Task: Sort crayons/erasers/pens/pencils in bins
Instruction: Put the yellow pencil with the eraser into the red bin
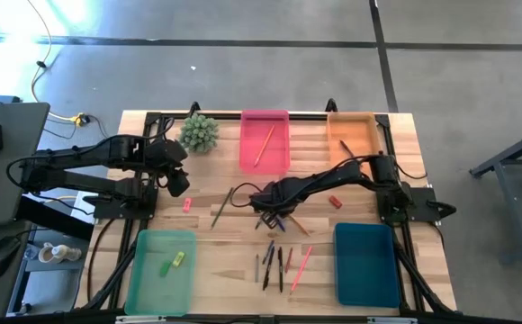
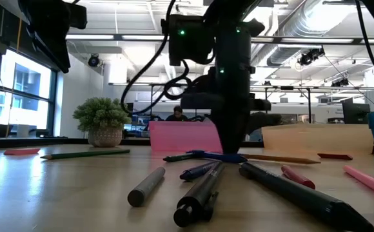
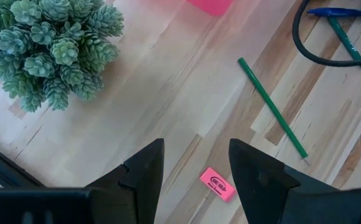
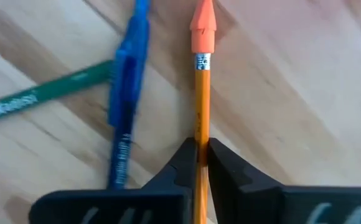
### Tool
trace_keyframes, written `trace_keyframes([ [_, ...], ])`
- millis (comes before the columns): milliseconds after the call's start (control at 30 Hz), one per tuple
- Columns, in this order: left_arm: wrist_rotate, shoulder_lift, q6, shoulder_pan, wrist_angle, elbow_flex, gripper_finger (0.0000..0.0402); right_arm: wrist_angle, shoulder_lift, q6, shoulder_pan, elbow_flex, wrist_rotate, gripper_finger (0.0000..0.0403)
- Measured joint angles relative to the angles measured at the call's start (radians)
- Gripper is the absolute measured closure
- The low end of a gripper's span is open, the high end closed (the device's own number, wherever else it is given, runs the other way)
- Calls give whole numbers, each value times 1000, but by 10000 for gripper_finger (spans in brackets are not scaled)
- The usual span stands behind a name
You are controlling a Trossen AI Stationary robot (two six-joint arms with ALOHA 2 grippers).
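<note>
Pinching an orange pencil (image 4: 198, 118) between its dark fingers, the right gripper (image 4: 199, 158) is down at the middle of the wooden table (image 1: 216, 256). Just beside the pencil lie a blue pen (image 4: 126, 106) and a green pencil (image 4: 37, 99), crowding that side; the other side is bare wood. Between the table's middle and its front edge lies a loose cluster of pens (image 1: 274, 265). A red eraser (image 1: 336, 202) lies toward the orange bin (image 1: 352, 135). The pink bin (image 1: 265, 140) holds one pencil; the green bin (image 1: 160, 271) holds erasers; the teal bin (image 1: 366, 263) sits at the front corner. The left gripper (image 3: 194, 165) hovers, fingers spread, over a pink eraser (image 3: 217, 183), near a potted plant (image 1: 199, 131).
</note>
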Motion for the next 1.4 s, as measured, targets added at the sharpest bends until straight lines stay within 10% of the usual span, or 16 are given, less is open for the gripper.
trace_keyframes([
  [1000,-19,1,-24,0,3,0,234,-53,-62,-457,-231,402,197,400],
  [1400,-24,0,-189,0,-9,0,234,105,-62,-897,-416,410,-4,400],
])
